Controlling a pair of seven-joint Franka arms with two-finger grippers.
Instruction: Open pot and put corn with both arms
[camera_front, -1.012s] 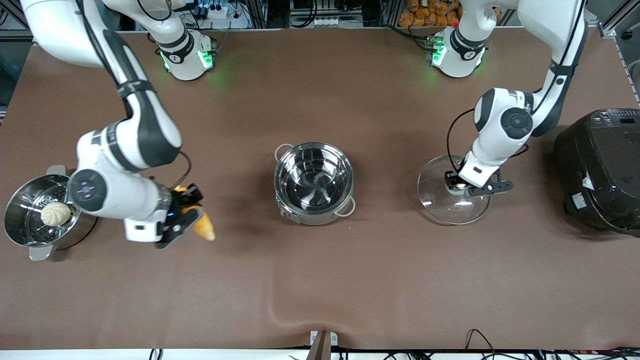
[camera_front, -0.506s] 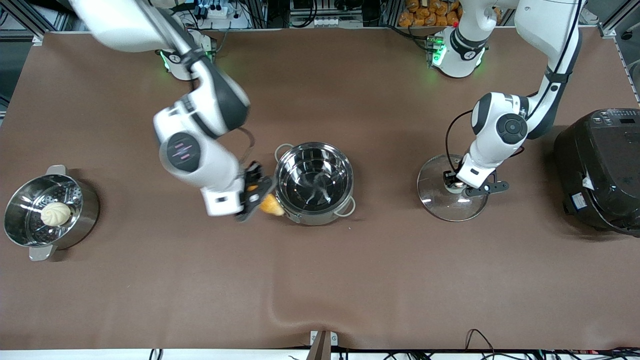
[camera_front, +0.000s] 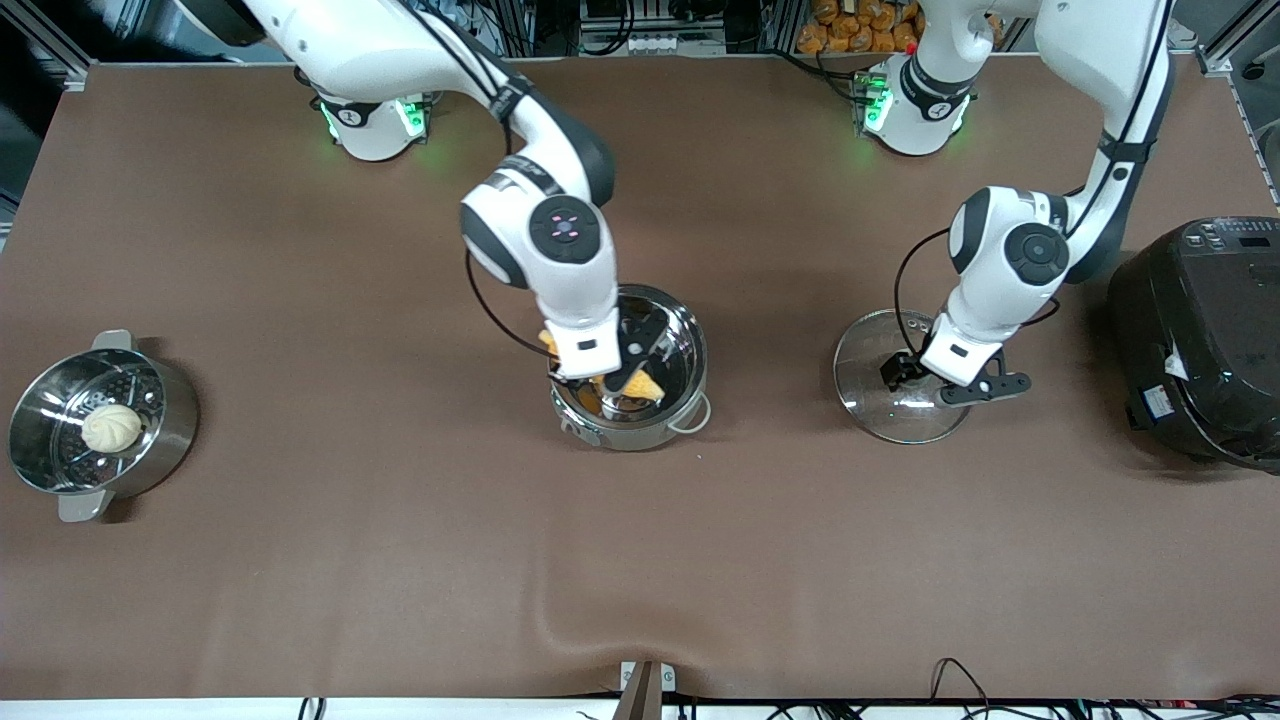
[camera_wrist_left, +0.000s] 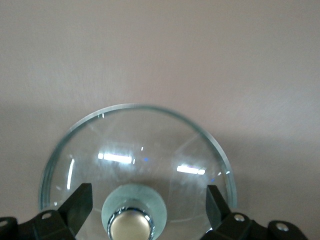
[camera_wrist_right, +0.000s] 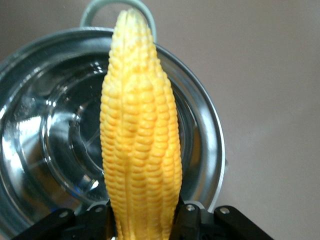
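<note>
The shiny steel pot (camera_front: 699, 345) stands open at the table's middle. My right gripper (camera_front: 628, 372) is shut on the yellow corn (camera_front: 647, 385) and holds it over the pot's opening. In the right wrist view the corn (camera_wrist_right: 140, 135) points across the pot (camera_wrist_right: 212, 150), gripped at its thick end by my right gripper (camera_wrist_right: 145, 222). The glass lid (camera_front: 880, 400) lies on the table toward the left arm's end. My left gripper (camera_front: 942, 380) is open over it. In the left wrist view its fingers (camera_wrist_left: 80, 202) stand clear on either side of the tan knob (camera_wrist_left: 131, 226).
A steel steamer pot (camera_front: 172, 405) holding a white bun (camera_front: 111, 427) stands at the right arm's end of the table. A big black cooker (camera_front: 1200, 340) stands at the left arm's end, close to the lid.
My right arm has carried the corn from beside the steamer pot to over the open pot. My left gripper has let go of the lid's knob and opened.
</note>
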